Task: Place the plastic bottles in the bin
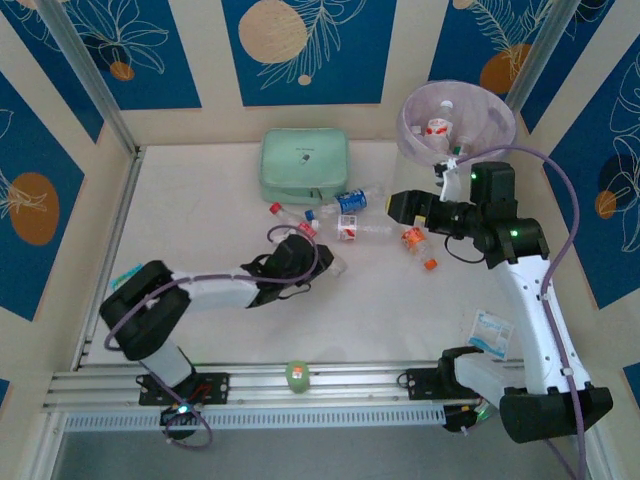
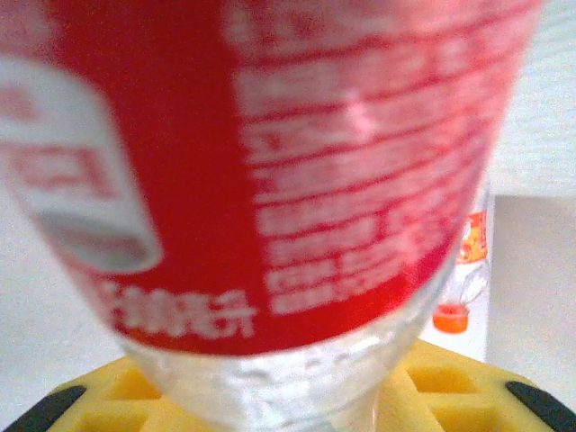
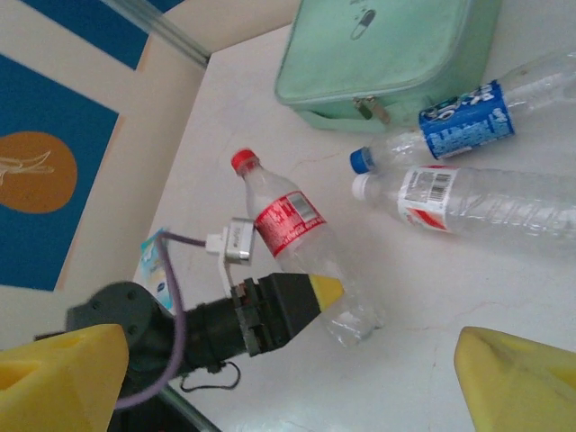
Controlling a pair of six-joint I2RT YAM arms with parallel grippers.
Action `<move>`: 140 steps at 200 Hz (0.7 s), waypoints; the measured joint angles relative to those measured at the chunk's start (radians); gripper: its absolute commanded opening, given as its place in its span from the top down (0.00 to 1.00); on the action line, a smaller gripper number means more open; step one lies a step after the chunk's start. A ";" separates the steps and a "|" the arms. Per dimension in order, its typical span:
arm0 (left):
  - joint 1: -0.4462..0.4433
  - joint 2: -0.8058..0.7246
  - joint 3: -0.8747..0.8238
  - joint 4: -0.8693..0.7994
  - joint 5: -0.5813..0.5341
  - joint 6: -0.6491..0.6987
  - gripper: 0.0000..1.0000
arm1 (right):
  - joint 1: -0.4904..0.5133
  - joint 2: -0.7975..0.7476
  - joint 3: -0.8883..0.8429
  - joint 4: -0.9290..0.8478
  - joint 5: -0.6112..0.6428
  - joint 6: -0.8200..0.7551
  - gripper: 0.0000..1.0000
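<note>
Left gripper point(image 3: 331, 292) has its jaws clamped on the lower body of the red-label bottle point(image 3: 288, 225). That's the one near the middle of the table point(image 1: 200, 200), with its red cap pointing off toward 10 o'clock in the top view. Can't tell if it's resting on the surface or just off it.

Right gripper point(image 3: 288, 369) has its jaws wide apart with nothing between them, and it hangs at about 7 o'clock from the bin point(image 1: 500, 105).

The bin sits in the far corner at roughly 1 o'clock, with a couple of bottles point(image 1: 437, 127) already inside.

Loose ones nearby:
- The blue-label bottle point(image 3: 468, 121) and the white-cap bottle point(image 3: 468, 202) lie side by side at 1 to 2 o'clock from the held one.
- The orange-cap bottle point(image 1: 415, 243) lies out at 3 o'clock, below the right gripper.

The mint green case point(image 3: 378, 54) is at 12 o'clock, just beyond the blue-label bottle.
</note>
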 measured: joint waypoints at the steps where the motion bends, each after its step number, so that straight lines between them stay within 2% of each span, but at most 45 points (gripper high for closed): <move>1: 0.003 -0.006 0.002 -0.007 0.001 0.010 0.64 | 0.001 0.000 0.000 0.000 -0.001 -0.002 0.08; 22: 0.042 -0.071 0.043 -0.063 0.048 0.143 0.67 | 0.023 0.000 -0.015 0.042 -0.027 -0.005 0.11; 48: 0.132 -0.100 0.088 -0.109 0.196 0.299 0.69 | 0.030 0.000 -0.079 0.145 -0.066 0.035 0.18; 84: 0.184 -0.092 0.212 -0.332 0.372 0.521 0.71 | 0.074 0.055 -0.116 0.241 -0.090 0.081 0.25; 104: 0.183 -0.092 0.254 -0.375 0.460 0.607 0.72 | 0.105 0.091 -0.132 0.294 -0.099 0.102 0.24; 140: 0.183 -0.092 0.257 -0.372 0.582 0.654 0.72 | 0.148 0.167 -0.140 0.360 -0.114 0.129 0.12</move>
